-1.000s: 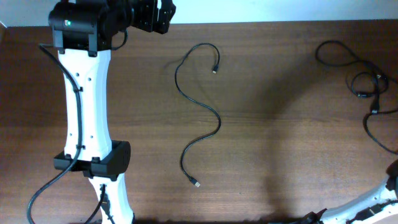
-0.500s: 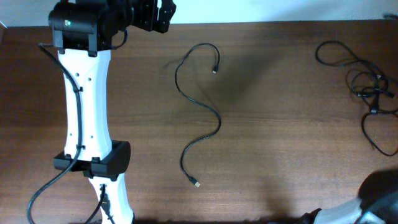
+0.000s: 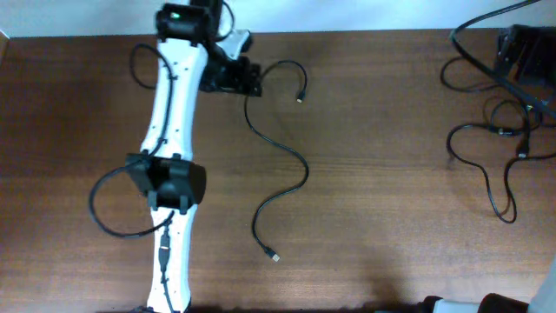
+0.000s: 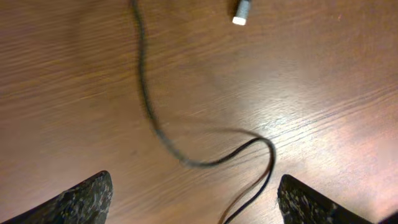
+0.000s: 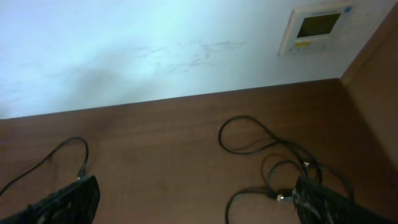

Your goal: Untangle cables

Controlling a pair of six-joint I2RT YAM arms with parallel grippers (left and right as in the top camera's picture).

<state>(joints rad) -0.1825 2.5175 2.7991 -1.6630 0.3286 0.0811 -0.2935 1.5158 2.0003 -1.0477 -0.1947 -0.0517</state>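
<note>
My left claw (image 4: pixel 194 191), lowered from near the back edge within the last 1 s, now hangs over the upper bend of the loose cable (image 3: pixel 276 156) at mid-counter (image 3: pixel 391 217), jaws spread wide and empty; the cord curves across the wood between its fingertips, its pale plug (image 4: pixel 241 12) lying just beyond. At the far right, my right claw (image 5: pixel 199 202) has come up from the near edge to the back corner, fingers likewise parted with nothing in them; the tangle (image 3: pixel 502 139) lies ahead of it, its loops redrawn and its lower strand shifted inward since 0.5 s ago. I judge 1 cable already free and the rest still knotted; both arms look placed for fresh grasps.
</note>
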